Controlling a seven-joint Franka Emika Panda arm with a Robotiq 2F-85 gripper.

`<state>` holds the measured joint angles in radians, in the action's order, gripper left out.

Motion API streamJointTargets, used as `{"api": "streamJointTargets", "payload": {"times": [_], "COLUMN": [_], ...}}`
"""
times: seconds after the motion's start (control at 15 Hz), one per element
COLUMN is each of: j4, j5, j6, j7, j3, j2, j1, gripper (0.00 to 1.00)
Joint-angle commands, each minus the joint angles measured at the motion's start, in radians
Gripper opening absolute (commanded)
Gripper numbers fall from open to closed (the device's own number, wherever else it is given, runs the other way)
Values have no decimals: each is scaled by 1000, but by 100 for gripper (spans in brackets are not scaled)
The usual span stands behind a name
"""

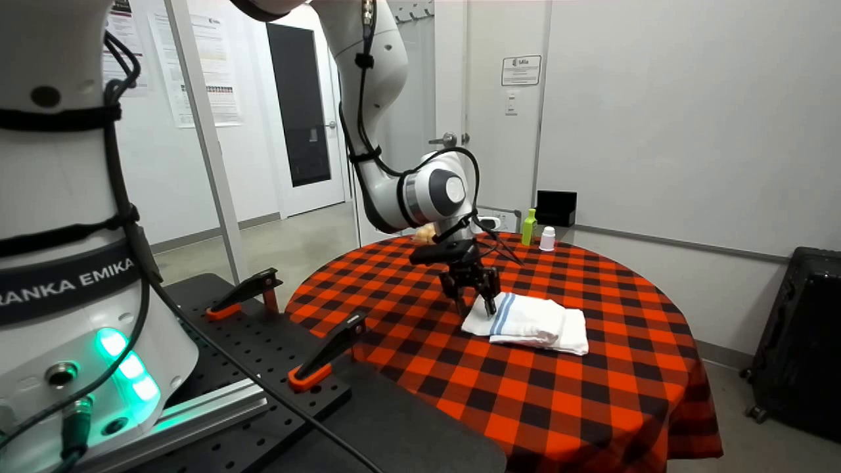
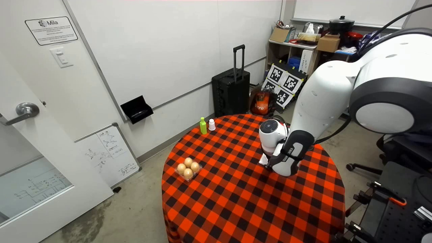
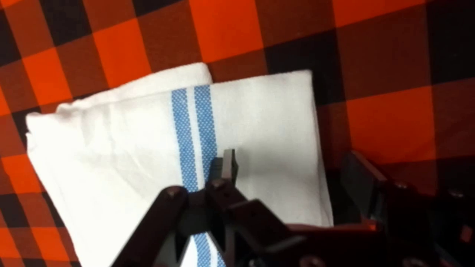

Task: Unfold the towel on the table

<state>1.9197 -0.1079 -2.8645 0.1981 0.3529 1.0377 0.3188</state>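
The white towel [image 1: 535,320] lies folded in layers on the table [image 1: 591,420] with its red-and-black check cloth. Two blue stripes run across its upper layer in the wrist view, where the towel [image 3: 130,155] fills the left and middle. My gripper [image 3: 295,170] is open above its striped end. One finger [image 3: 229,163] stands over the cloth beside the stripes; the opposite finger [image 3: 362,185] is past the towel's edge, over the tablecloth. Nothing is pinched between them. In an exterior view the arm hides all but a small white corner of the towel [image 2: 263,159].
Several eggs [image 2: 188,167] sit in a clear carton on the table. A green bottle [image 2: 203,126] and a small white container [image 2: 212,125] stand near the far rim. Clamps [image 1: 328,355] rise from the black mounting board beside the robot base.
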Motion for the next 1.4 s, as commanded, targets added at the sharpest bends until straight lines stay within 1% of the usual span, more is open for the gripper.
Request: {"api": "streamJointTargets", "payload": {"times": [0.0,0.07,0.13,0.4,0.47,0.67,0.93,1.07,1.13,1.33], "j4": [-12,-14,-15,-17,-18,-18,8,36,50,94], "j5": [-27,-28,-28,-29,-30,-32,-30,-25,-18,-7], "j6": [-26,-26,-25,-25,-24,-22,0,26,51,99], "j7": [24,24,24,24,23,21,-2,-32,-55,-92], "j3": [17,19,19,21,21,22,8,-16,-43,-94], "j2": [23,24,24,27,29,29,-25,-90,-134,-248], "j1": [17,18,19,23,23,24,3,-30,-64,-136], "gripper": [46,39,30,2,0,1,1,1,1,1]}}
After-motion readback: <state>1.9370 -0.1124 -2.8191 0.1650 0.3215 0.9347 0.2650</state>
